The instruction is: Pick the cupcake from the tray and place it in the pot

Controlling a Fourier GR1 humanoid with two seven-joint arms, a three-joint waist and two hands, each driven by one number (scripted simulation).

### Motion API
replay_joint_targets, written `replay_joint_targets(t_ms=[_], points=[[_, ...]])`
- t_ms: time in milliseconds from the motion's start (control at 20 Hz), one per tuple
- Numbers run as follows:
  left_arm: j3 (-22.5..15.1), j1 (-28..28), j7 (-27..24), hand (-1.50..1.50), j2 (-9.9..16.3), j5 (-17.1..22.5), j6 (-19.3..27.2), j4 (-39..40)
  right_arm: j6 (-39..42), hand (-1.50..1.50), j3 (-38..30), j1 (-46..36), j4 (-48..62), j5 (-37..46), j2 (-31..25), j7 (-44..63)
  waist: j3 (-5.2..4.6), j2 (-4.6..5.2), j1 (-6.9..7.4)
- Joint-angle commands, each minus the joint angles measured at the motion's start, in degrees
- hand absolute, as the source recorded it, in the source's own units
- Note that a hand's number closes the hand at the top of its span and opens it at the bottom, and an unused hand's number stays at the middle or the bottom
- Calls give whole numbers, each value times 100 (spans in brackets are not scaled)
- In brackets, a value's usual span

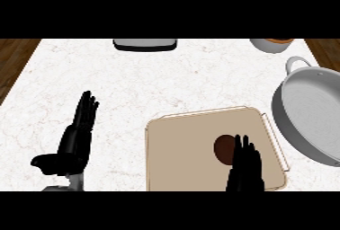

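A brown cupcake [224, 148] sits on the beige tray [186, 148], toward the tray's right side. My right hand [246, 168] rises from the lower edge over the tray with straight fingers, just right of the cupcake and overlapping its right edge; it is open. The grey pot [312, 123] with a looped handle stands at the right, beyond the tray's right rim. My left hand [74, 139] rests open on the white counter at the left, fingers pointing up and thumb out to the left.
A dark grey and white appliance [145, 44] stands at the counter's far edge in the middle. A small bowl [272, 44] is at the far right. Wooden floor shows past the counter's left and right edges.
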Motion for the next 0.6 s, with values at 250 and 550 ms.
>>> replay_joint_targets(t_ms=[250, 550], points=[[29, 117, 40, 0, -102, -130, -110, -223, -601, -150, -417, -527, 1095, -290, 36, -333, 46, 46, 25], [64, 43, 59, 0, -128, -71, -178, -118, -949, 150, -558, -641, 956, 578, -297, -291, 46, 41, 18]])
